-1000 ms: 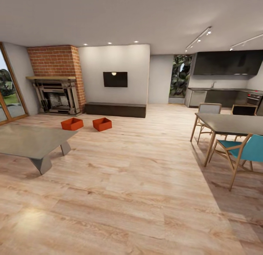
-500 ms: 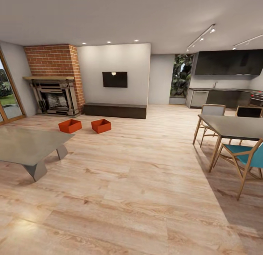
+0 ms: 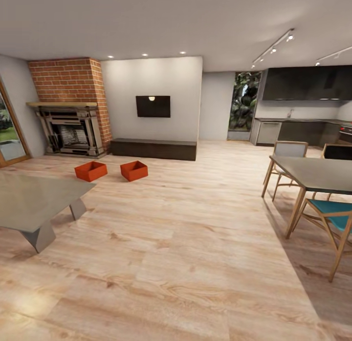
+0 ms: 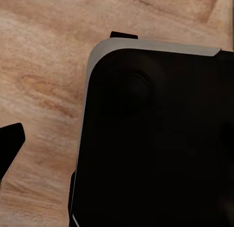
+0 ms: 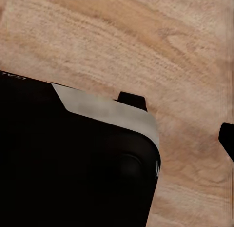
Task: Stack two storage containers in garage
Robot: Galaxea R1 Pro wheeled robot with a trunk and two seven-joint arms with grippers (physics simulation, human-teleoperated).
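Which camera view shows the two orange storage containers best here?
The head view: both storage containers sit apart on the wood-plank floor before the fireplace. The wrist views look down on wood planks and the robot's dark base, not the containers.

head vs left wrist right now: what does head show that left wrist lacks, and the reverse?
Head view: two orange-red open-top storage containers side by side on the floor before the red brick fireplace, plus a black wall TV and a grey low table.

Left wrist view: a black rounded robot body panel with a grey edge, seen close.

Both: the light wood-plank floor.
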